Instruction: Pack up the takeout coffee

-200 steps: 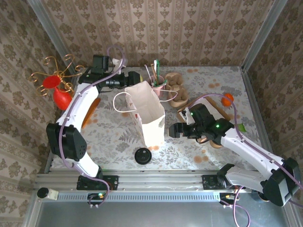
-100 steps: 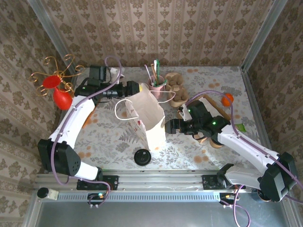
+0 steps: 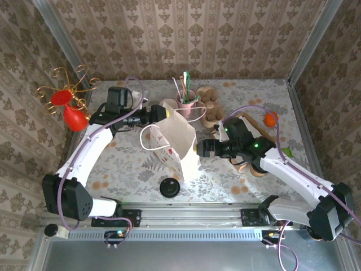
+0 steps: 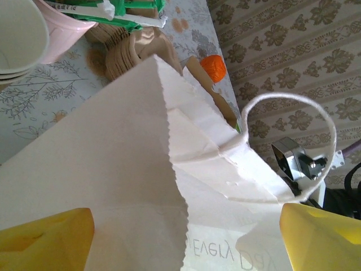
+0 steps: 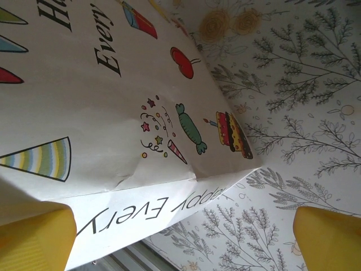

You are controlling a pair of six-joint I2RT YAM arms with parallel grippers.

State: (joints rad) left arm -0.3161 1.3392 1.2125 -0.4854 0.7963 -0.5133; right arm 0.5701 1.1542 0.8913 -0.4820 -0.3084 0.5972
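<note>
Tipping over the last second, the white paper bag (image 3: 179,138) leans between the left gripper (image 3: 159,111), jaws apart astride its rim, and the right gripper (image 3: 201,148), jaws newly spread at its base; the takeout coffee (image 3: 170,186), judged by its black lid, stands unpacked near the right jaws.

the paper bag (image 3: 180,144) is white with a white cord handle; its side carries black script lettering, party hats striped blue, yellow and green, a red cherry, a green sweet and a cake banded red, yellow and dark. under the bag the worktop (image 3: 135,164) is pale grey with a grey fern-leaf print and orange-brown blotches. just in front of the bag lies a black lid disc (image 3: 170,186). behind the bag stands a pink cup (image 3: 189,103) holding green and white sticks, beside beige cups (image 3: 167,105). left of the bag is a red vase (image 3: 73,117) under gold wire curls (image 3: 67,79); right of it, an orange ball (image 3: 271,118). the walls (image 3: 197,34) are beige damask. the right claw (image 5: 180,237) has yellow pads (image 5: 34,237).
</note>
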